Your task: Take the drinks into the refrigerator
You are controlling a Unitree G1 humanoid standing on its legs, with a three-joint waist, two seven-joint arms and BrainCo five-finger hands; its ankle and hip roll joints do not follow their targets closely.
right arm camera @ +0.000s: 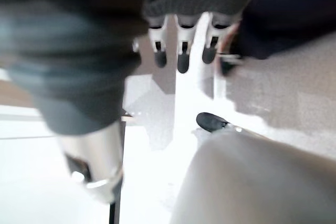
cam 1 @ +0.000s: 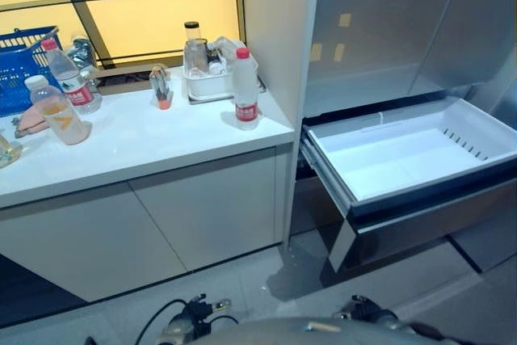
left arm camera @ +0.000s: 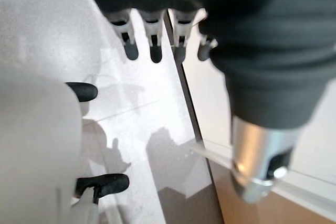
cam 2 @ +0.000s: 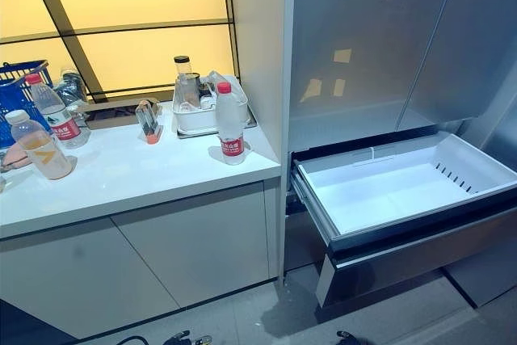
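Note:
Three drink bottles stand on the white counter (cam 1: 161, 147). A clear bottle with a red cap (cam 1: 245, 88) is near the counter's right end, close to the refrigerator. A second red-capped bottle (cam 1: 71, 78) and a white-capped bottle of orange liquid (cam 1: 58, 111) stand at the left. The refrigerator's lower drawer (cam 1: 404, 155) is pulled out, white inside, with nothing in it. My left hand (left arm camera: 152, 40) hangs over the floor with straight fingers and holds nothing. My right hand (right arm camera: 181, 51) hangs the same way, far below the counter.
A blue basket (cam 1: 20, 66) sits at the counter's back left. A white tub (cam 1: 208, 82) with a jar stands behind the right bottle, a small holder (cam 1: 161, 88) beside it. White cabinets (cam 1: 161, 224) lie under the counter. The drawer juts out over the grey floor (cam 1: 266, 280).

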